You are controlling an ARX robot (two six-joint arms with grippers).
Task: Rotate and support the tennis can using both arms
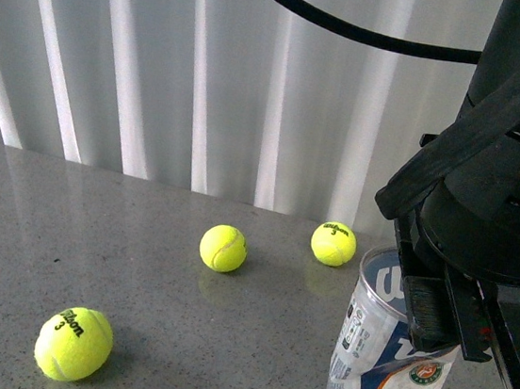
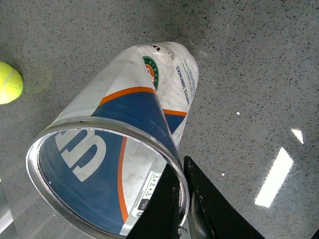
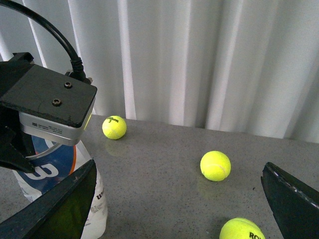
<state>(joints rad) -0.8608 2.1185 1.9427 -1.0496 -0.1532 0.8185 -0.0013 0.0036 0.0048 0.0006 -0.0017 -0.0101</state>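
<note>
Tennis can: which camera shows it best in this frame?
The left wrist view: the tennis can nearly fills it, with the open metal rim, label and Roland Garros logo all visible. The front view shows its side, the top partly behind a black arm. The right wrist view catches only part of the label.

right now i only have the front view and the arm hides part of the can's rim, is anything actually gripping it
observer: Yes. In the left wrist view the left gripper pinches the tennis can at its metal rim, with one finger inside and one outside.
operator: cant see the right gripper at all, whats it doing
observer: The right wrist view shows the right gripper open wide and gripping nothing.
operator: is the can empty
observer: Nothing shows in the stretch of its inside that the left wrist view looks into, but its bottom is hidden.
</note>
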